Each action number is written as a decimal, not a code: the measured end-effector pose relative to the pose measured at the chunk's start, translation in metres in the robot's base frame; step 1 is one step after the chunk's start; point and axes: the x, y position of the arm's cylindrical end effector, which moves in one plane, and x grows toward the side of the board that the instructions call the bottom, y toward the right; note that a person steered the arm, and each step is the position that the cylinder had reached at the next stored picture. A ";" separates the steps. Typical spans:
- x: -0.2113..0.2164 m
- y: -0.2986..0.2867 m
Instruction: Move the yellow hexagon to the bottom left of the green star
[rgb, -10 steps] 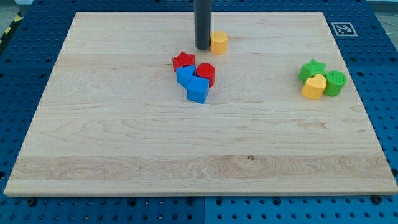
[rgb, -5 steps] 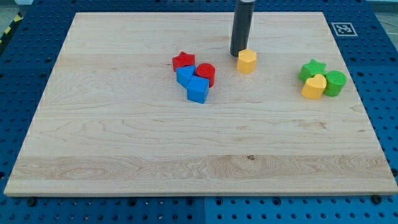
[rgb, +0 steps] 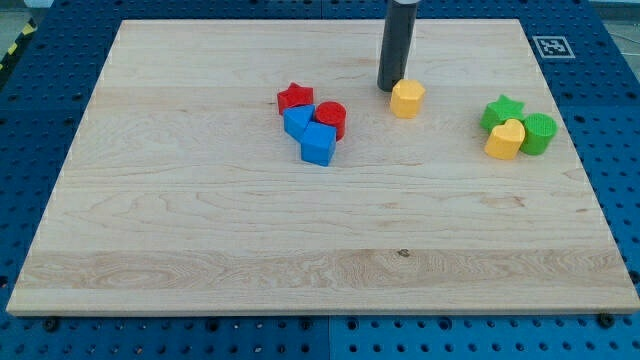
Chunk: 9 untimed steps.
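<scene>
The dark, smooth rod is standing upright on the pale wood-grain table (rgb: 200, 230), and my tip (rgb: 390, 89) is touching the yellow hexagon (rgb: 406, 99), a matte faceted block just right and below. The arm is carrying no gripper. The green star (rgb: 502, 110) is sitting well to the tip's right.

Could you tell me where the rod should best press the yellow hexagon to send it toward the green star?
Press its upper-left side. My tip already sits there, touching or nearly so. The yellow hexagon must travel right and down to end below-left of the green star, beside the yellow heart.
</scene>
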 end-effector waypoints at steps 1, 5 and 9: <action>0.024 0.000; 0.043 -0.025; 0.067 0.046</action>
